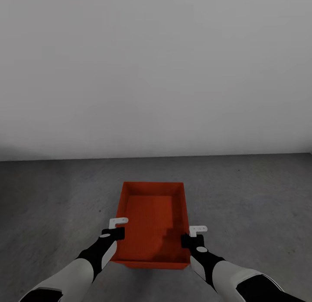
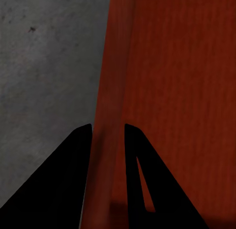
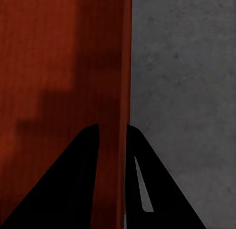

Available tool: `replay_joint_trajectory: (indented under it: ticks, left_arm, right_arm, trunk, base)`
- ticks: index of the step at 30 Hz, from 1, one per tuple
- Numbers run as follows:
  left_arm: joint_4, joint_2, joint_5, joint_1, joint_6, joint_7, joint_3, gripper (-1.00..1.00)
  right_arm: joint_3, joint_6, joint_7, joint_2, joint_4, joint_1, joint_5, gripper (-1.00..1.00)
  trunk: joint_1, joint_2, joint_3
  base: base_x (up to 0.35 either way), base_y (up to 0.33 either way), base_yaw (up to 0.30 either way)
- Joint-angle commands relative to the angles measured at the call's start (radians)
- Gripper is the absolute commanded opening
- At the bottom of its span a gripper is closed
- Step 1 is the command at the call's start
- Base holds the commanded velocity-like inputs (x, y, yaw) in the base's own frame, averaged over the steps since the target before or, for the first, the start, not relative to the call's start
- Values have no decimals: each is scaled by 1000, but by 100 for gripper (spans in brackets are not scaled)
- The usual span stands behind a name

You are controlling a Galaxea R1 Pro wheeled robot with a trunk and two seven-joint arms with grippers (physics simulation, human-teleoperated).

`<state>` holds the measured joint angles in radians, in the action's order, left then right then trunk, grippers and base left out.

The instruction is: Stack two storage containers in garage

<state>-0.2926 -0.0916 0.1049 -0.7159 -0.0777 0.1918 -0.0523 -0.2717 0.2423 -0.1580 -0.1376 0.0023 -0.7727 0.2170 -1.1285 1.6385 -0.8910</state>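
One orange-red storage container (image 1: 151, 215) sits low in front of me over the garage's dark grey floor (image 1: 52, 198), its open top facing up. My left gripper (image 1: 118, 229) is shut on its left long wall and my right gripper (image 1: 191, 236) on its right long wall. In the left wrist view the dark fingers (image 2: 73, 179) straddle the thin wall of the container (image 2: 113, 81). Through the right wrist camera the fingers (image 3: 73, 184) clamp the other wall of the container (image 3: 123, 66). I cannot tell whether the bin rests on the concrete or hangs just above it.
A plain grey-white wall (image 1: 156, 68) rises a short way beyond the container's far end. Speckled concrete (image 3: 187, 66) spreads out on both sides of the bin.
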Motion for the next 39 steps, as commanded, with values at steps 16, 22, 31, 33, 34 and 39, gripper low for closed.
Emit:
replay_joint_trajectory:
  ticks: [16, 22, 31, 33, 34, 39]
  left_arm:
    - [-2, 1, 1, 0, -7, 78, 25, -100]
    - [-2, 1, 1, 0, -7, 78, 25, -100]
    - [-2, 1, 1, 0, -7, 78, 25, -100]
    - [-2, 1, 1, 0, -7, 78, 25, -100]
    - [-2, 1, 1, 0, -7, 78, 25, -100]
    - [-3, 1, 1, -1, -7, 78, 25, -100]
  right_arm:
    - [22, 6, -61, 67, -1, 0, 16, -100]
    - [22, 6, -61, 67, -1, 0, 16, -100]
    - [22, 6, -61, 67, -1, 0, 16, -100]
    - [22, 6, -61, 67, -1, 0, 16, -100]
    - [22, 6, -61, 67, -1, 0, 16, -100]
    - [22, 6, -61, 67, -1, 0, 16, -100]
  trunk:
    - [-19, 35, -16]
    - [-31, 56, -26]
    - [-38, 70, -32]
    - [-38, 70, -32]
    - [-38, 70, -32]
    - [-38, 70, -32]
  base:
    - [0, 0, 0]
    - [0, 0, 0]
    - [0, 0, 0]
    - [0, 0, 0]
    - [0, 0, 0]
    - [0, 0, 0]
